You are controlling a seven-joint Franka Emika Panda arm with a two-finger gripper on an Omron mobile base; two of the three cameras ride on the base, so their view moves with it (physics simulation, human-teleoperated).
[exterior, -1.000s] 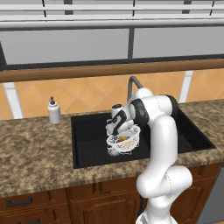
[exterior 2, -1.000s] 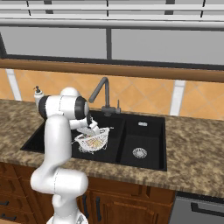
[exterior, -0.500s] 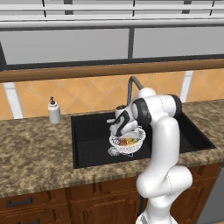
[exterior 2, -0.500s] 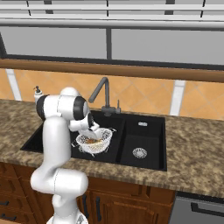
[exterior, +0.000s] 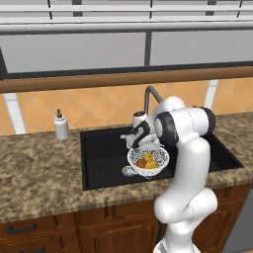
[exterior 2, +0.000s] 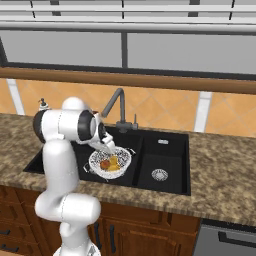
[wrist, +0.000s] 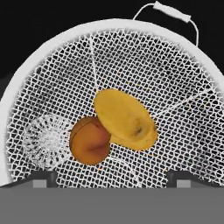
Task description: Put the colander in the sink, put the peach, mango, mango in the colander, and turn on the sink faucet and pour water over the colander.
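The white mesh colander sits in the left basin of the black sink. Inside it a round orange-red peach lies against a yellow oval mango. Whether a second mango lies beneath them I cannot tell. My gripper hovers just above the bowl, open, with nothing between its fingertips. The dark faucet rises behind the basin. Water is out of view.
A white soap dispenser stands on the granite counter left of the sink. The right basin has a silver drain. A tiled backsplash and a wooden ledge run behind the faucet.
The hand has drawn up and back from the colander while its jaws widened a little. The elbow has swung to the right. The fruit stays in the bowl.
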